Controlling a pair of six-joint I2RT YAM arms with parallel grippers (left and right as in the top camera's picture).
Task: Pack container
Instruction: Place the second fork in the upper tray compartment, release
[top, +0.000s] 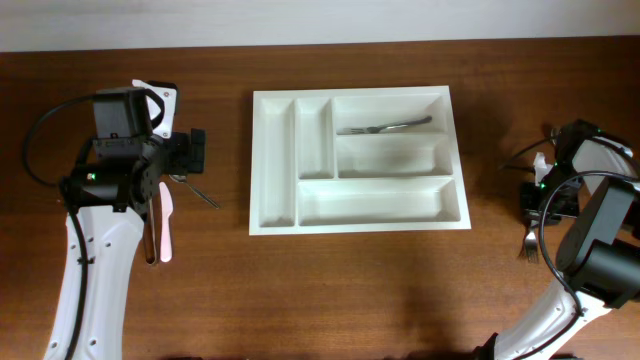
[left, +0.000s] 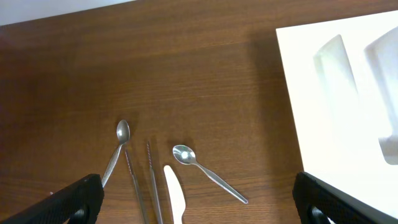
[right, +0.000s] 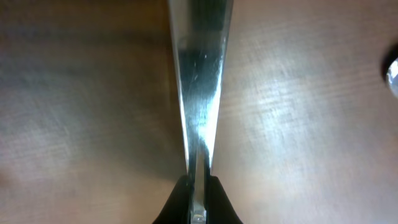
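Note:
The white container (top: 275, 160) lies at the table's middle with one metal fork (top: 385, 127) in its top long compartment; its corner shows in the left wrist view (left: 323, 112). My left gripper (top: 185, 160) (left: 199, 199) is open and empty above loose cutlery: two small spoons (left: 205, 169) (left: 118, 149), a pair of thin metal tongs (left: 142, 180) and a white plastic knife (left: 175, 199). My right gripper (top: 545, 198) (right: 198, 186) is shut on the handle of a metal cutlery piece (right: 199, 81), low over the table at the far right.
Fork-like tines (top: 530, 248) lie on the wood just below the right gripper. A shiny rounded object (right: 393, 70) shows at the right wrist view's edge. The white knife (top: 166, 225) lies left of the tray.

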